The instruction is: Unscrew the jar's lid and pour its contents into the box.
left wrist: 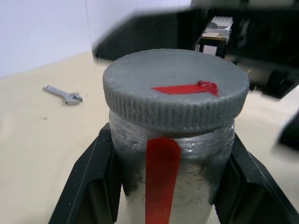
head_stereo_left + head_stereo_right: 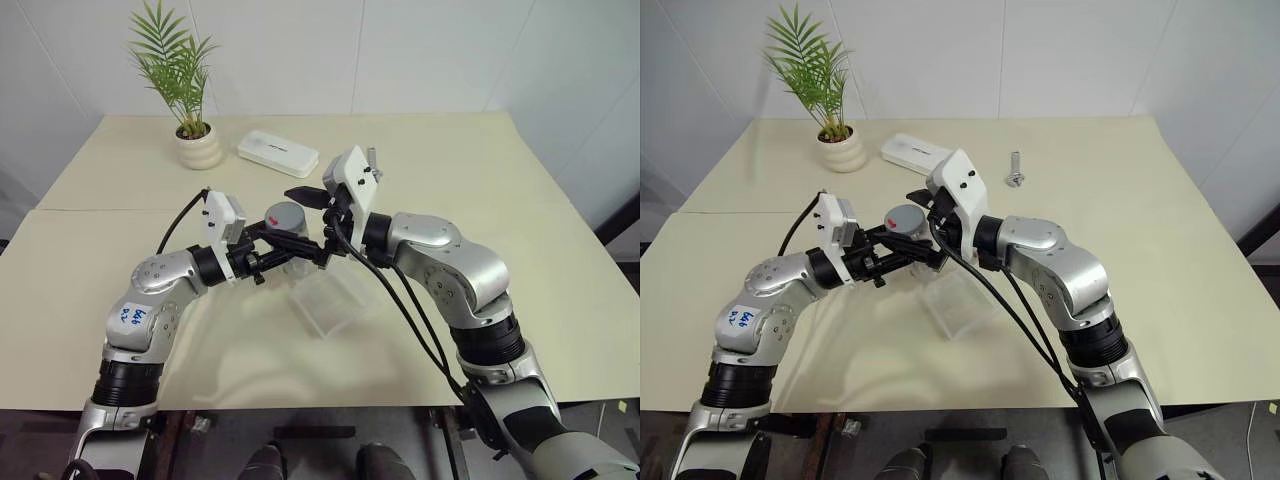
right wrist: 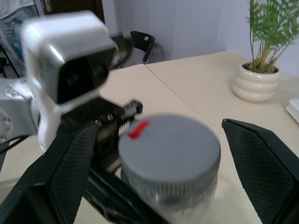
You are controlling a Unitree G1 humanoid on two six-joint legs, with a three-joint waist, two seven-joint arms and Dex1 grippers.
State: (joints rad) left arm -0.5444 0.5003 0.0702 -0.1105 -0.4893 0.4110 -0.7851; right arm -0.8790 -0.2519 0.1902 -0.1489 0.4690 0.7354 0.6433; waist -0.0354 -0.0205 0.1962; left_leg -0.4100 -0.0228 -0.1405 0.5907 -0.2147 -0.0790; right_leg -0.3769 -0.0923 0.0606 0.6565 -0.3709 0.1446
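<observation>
My left gripper (image 2: 288, 246) is shut on the silvery-grey jar (image 1: 196, 186), its black fingers (image 1: 88, 186) clamping the body on either side of the red stripe. The jar stands upright in the air above the table, just left of the clear box (image 2: 332, 300). The grey lid (image 2: 285, 215) with its red mark sits on the jar. My right gripper (image 2: 312, 225) is open, with one finger (image 3: 266, 163) on each side of the lid and gaps between them and its ribbed rim. The contents are hidden inside the jar.
A cream plant pot (image 2: 200, 148) with a palm stands at the back left of the beige table (image 2: 520, 250), a white oblong case (image 2: 278, 153) beside it. A small metal wrench (image 2: 1015, 170) lies farther back to the right.
</observation>
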